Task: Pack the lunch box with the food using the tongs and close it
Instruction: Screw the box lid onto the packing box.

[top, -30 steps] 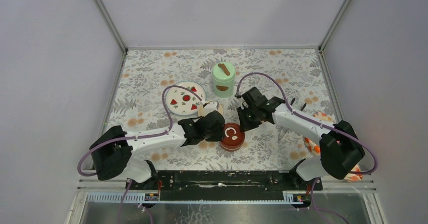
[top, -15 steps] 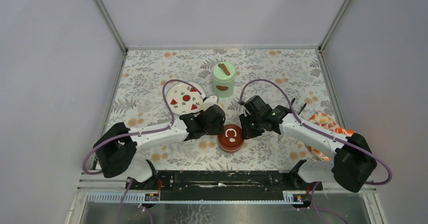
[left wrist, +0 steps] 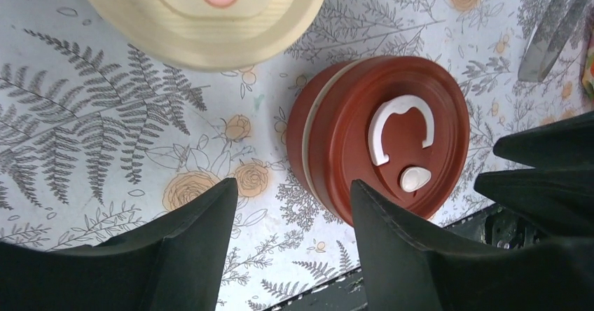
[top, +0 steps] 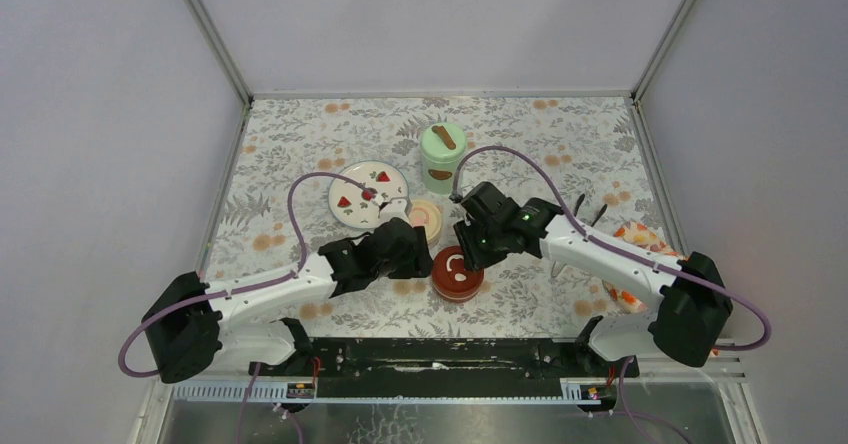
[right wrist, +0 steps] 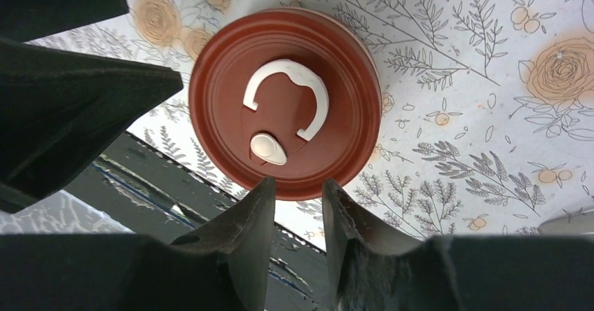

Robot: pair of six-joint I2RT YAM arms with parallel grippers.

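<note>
The lunch box stands in three parts: a mint-green jar (top: 443, 159) with its lid on, a cream-lidded bowl (top: 427, 217) (left wrist: 203, 17), and a dark-red-lidded bowl (top: 458, 272) (left wrist: 392, 146) (right wrist: 286, 101) with a white ring pull. My left gripper (top: 422, 255) (left wrist: 293, 185) is open just left of the red bowl, over bare cloth, holding nothing. Hovering over that bowl's right side, my right gripper (top: 466, 248) (right wrist: 299, 181) is open by a narrow gap, empty. Dark tongs (top: 602, 209) (left wrist: 553, 31) lie to the right. No food shows.
A white plate (top: 366, 194) with red fruit pictures lies behind my left arm. An orange-patterned wrapper (top: 640, 237) sits at the right edge under my right arm. The black base rail (top: 440, 354) runs along the near edge. Walls enclose the floral tablecloth.
My left gripper opened wider and drew back to the left, uncovering the cream-lidded bowl. My right gripper rose over the red bowl and opened slightly.
</note>
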